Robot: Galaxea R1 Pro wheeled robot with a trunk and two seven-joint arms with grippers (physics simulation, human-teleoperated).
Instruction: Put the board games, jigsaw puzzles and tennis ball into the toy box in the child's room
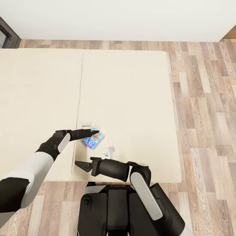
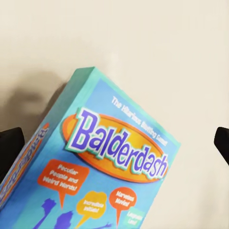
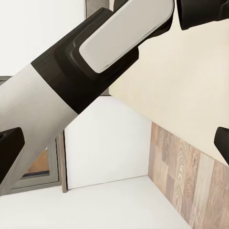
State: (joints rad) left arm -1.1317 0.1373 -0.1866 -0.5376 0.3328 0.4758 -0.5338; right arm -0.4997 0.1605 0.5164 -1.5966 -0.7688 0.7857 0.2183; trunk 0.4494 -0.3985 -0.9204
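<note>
From the head view, the robot stands at the near edge of the bed [image 1: 131, 91], whose beige two-part mattress runs away toward the white wall. The blue Balderdash board game [image 1: 94, 140] lies flat on the mattress, just right of the seam and near that near edge. The left hand [image 1: 93, 132] reaches over the box's upper edge; from here I cannot tell how far its fingers are parted. The right hand [image 1: 81, 165] hangs near the mattress edge, well short of the box, its two fingers spread and holding nothing. Two small white objects lie on the mattress, one just above the box [image 1: 86, 124] and one just below-right of it [image 1: 108, 150]; what they are is unclear.

In the left wrist view, the Balderdash box [image 2: 109, 167] sits close under the camera on the beige mattress, its lid printed with the title. The dark fingertips [image 2: 10, 151] show at either side of the picture, wide apart, with the box between them and not gripped.

In the right wrist view, the left forearm [image 3: 81, 81] crosses in front, with the wall and wood floor [image 3: 191, 191] beyond; this hand's fingertips [image 3: 9, 152] stand wide apart and empty.

The step in hand looks like picking up this bed game. The next move likely calls for lowering the left hand until the fingers straddle the box's edges, then closing.
</note>
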